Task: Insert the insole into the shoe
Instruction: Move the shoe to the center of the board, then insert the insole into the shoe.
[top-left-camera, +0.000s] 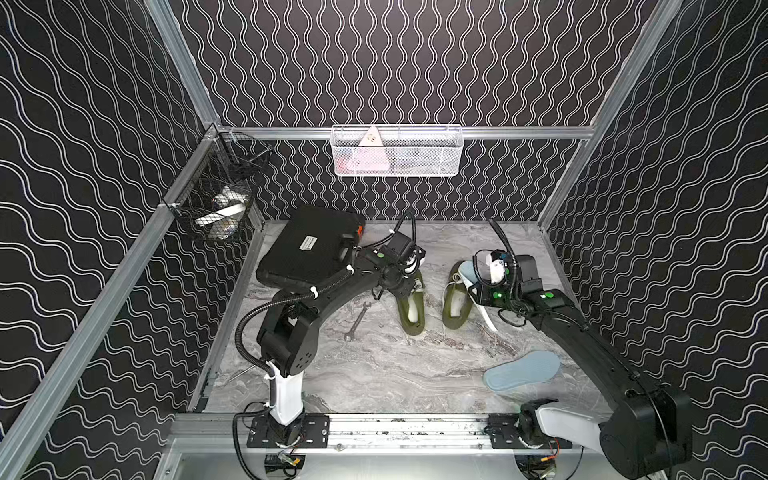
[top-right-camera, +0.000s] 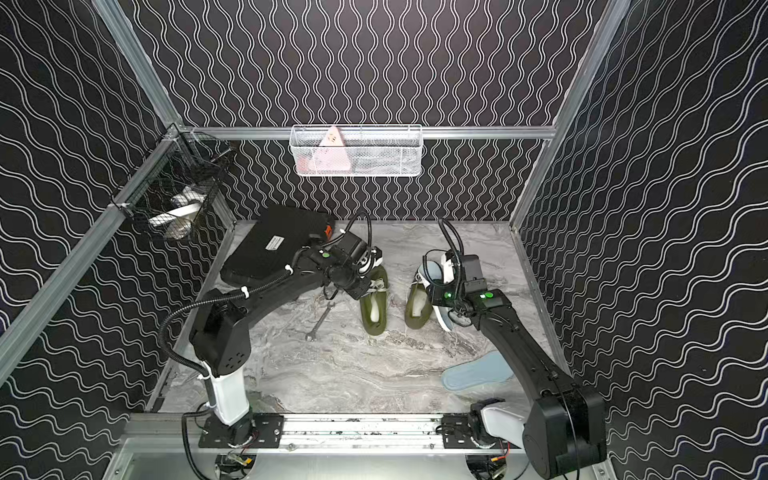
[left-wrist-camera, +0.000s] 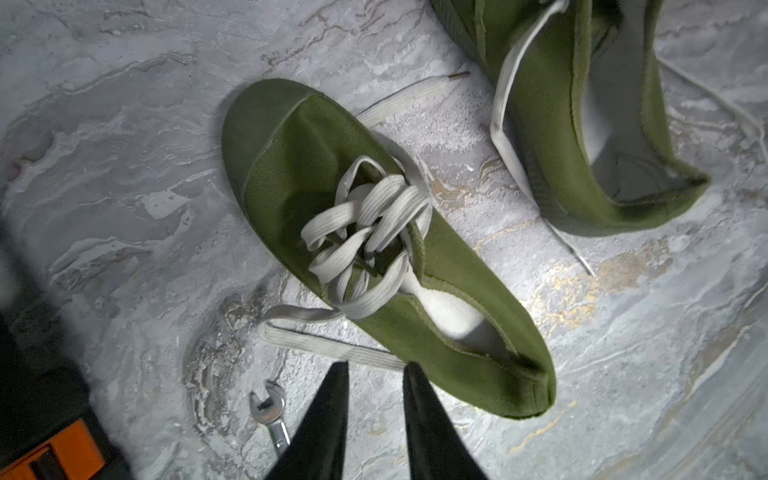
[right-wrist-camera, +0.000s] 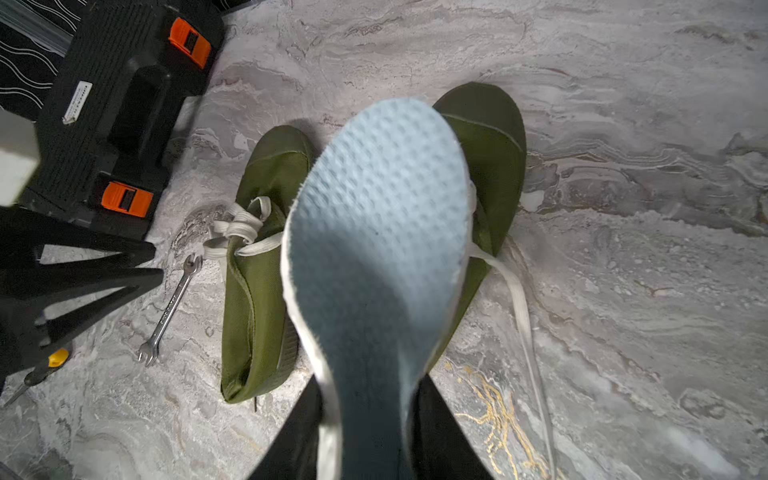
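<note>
Two olive-green shoes with pale laces lie side by side mid-table, a left shoe (top-left-camera: 411, 309) and a right shoe (top-left-camera: 456, 300). My right gripper (right-wrist-camera: 370, 399) is shut on the heel end of a light-blue insole (right-wrist-camera: 382, 232). The insole hangs over the right shoe (right-wrist-camera: 494, 166) and hides most of it. A second light-blue insole (top-left-camera: 523, 370) lies flat near the front right. My left gripper (left-wrist-camera: 376, 370) is open, nothing between its fingers. It hovers over the left shoe (left-wrist-camera: 311, 174), by its heel and a loose lace.
A black tool case (top-left-camera: 307, 249) with orange latches sits at the back left. A steel wrench (top-left-camera: 357, 322) lies just left of the shoes. A thin screwdriver (top-left-camera: 241, 374) lies by the left arm's base. A white wire basket (top-left-camera: 397, 151) and a black one (top-left-camera: 216, 199) hang on the walls.
</note>
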